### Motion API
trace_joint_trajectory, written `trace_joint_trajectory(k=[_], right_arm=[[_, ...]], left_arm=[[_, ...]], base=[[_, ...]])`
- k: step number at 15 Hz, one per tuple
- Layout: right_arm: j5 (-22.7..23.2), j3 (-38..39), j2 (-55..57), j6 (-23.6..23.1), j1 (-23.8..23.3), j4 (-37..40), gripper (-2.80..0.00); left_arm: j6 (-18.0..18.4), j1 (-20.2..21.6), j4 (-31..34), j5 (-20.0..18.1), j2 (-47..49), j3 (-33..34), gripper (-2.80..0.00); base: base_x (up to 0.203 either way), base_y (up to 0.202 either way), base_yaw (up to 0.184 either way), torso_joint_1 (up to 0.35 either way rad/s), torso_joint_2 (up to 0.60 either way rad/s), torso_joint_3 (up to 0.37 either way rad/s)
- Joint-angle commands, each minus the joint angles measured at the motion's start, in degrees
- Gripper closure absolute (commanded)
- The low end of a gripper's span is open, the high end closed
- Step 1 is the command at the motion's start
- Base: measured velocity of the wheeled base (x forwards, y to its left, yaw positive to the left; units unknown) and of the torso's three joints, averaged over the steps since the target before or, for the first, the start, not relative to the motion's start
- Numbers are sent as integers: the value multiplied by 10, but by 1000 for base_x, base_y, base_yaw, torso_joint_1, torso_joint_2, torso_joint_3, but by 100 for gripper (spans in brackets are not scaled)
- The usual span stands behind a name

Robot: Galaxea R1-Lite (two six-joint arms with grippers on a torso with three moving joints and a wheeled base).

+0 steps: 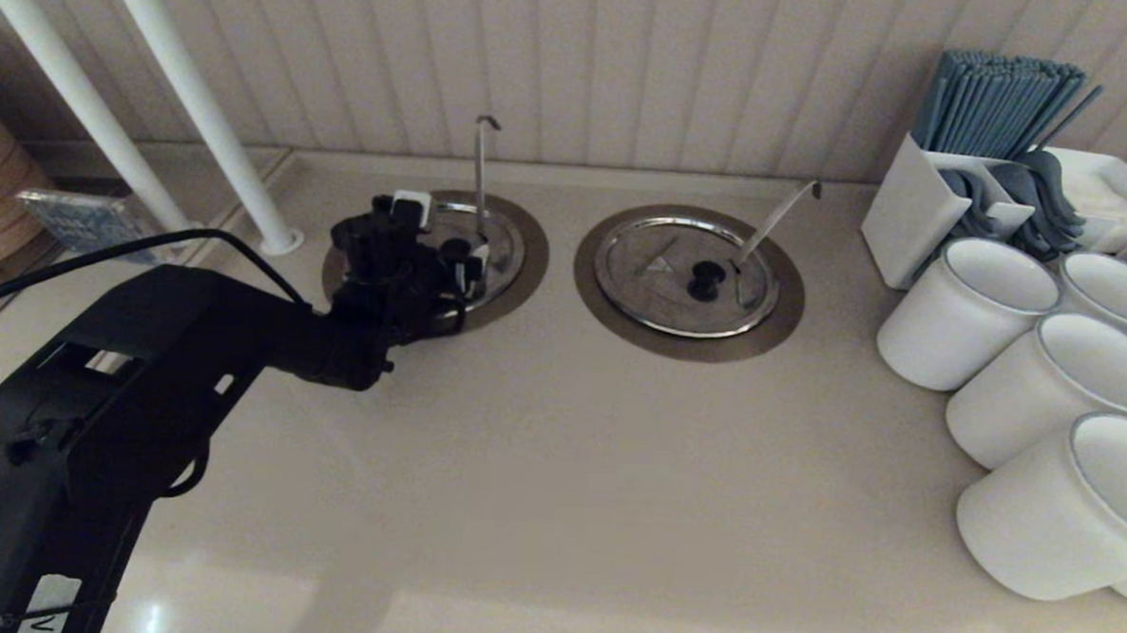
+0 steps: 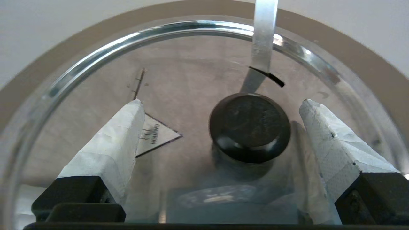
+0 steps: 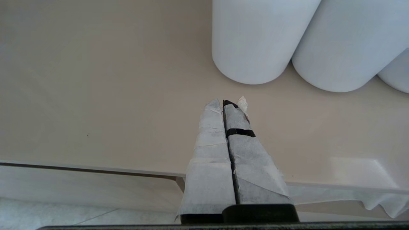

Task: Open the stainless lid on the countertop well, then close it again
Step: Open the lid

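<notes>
The stainless lid (image 2: 191, 95) lay flat and closed over the countertop well (image 1: 526, 258), left of centre in the head view (upright ladle handle (image 1: 480, 175) through its notch). The left gripper (image 2: 220, 103) hung over it, fingers spread wide either side of the black knob (image 2: 250, 126), gripping nothing. The right gripper (image 3: 227, 103) sat pressed together, empty, near the white cups (image 3: 265, 38).

On the beige surface (image 1: 538, 468), the round steel lid with a black knob (image 1: 495, 247) sits left of its twin lid (image 1: 684, 274); white cylindrical cups (image 1: 963, 310) cluster far right.
</notes>
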State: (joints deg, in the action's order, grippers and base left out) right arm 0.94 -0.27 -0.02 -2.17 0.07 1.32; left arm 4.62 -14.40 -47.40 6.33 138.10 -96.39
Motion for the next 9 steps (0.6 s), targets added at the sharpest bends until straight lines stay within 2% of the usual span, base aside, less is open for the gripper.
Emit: trace_joint_trajectory(k=[1,9], right_arm=[[0,0,0,0,0,0,0],[0,0,0,0,0,0,0]], left_arm=[[3,2,-3,1,2,0,-280],[11,7,-18,1,1,-2,-280]], base=[[0,0,0,0,0,0],[0,0,0,0,0,0]])
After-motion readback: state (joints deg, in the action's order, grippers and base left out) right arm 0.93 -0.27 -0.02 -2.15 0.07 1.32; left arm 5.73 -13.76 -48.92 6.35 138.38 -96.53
